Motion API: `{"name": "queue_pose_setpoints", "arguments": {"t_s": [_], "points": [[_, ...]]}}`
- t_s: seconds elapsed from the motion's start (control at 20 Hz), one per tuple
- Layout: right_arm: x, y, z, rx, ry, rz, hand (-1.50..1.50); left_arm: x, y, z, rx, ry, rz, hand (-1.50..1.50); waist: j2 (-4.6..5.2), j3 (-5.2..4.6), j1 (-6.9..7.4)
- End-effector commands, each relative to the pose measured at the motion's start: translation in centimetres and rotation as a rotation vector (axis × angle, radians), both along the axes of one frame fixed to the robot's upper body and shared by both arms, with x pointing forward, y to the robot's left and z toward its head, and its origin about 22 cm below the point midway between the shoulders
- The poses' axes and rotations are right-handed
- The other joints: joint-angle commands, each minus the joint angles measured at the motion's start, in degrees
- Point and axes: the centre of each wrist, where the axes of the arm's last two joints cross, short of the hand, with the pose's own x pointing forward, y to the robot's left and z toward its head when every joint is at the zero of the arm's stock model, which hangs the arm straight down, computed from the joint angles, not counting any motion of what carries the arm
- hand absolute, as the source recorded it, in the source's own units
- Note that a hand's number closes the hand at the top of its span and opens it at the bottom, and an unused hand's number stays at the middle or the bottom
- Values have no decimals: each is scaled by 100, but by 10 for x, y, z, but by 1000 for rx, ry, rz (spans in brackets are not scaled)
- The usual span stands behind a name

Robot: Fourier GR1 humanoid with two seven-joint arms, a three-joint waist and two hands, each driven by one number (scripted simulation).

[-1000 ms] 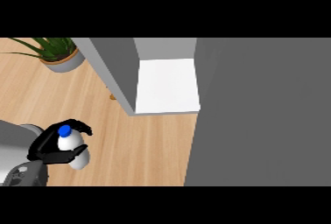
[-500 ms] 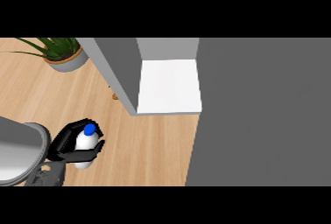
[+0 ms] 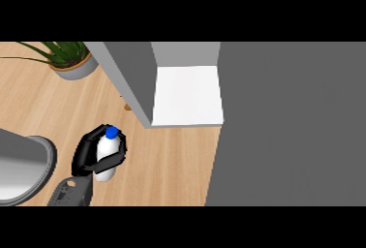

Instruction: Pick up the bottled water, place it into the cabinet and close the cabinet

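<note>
Head view: black left hand (image 3: 87, 156) at lower left, fingers (image 3: 113, 163) curled round the clear plastic bottled water with blue cap (image 3: 107, 147) — held over the pale wooden floor (image 3: 168, 164), near the open grey cabinet's white shelf (image 3: 187, 97). No label readable.

Even, bright light; faint shadows, no glare.
</note>
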Motion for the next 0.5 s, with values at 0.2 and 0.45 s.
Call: {"name": "queue_pose_setpoints", "arguments": {"t_s": [0.2, 0.45], "points": [[-25, -5, 13, -12, -21, -38, -150, 25, -82, 25, -247, 8, -48, 150, 19, -89, 9], [-31, -7, 15, -9, -33, -57, -150, 19, -120, 51, -307, 7, -67, 150, 19, -87, 46]]}}
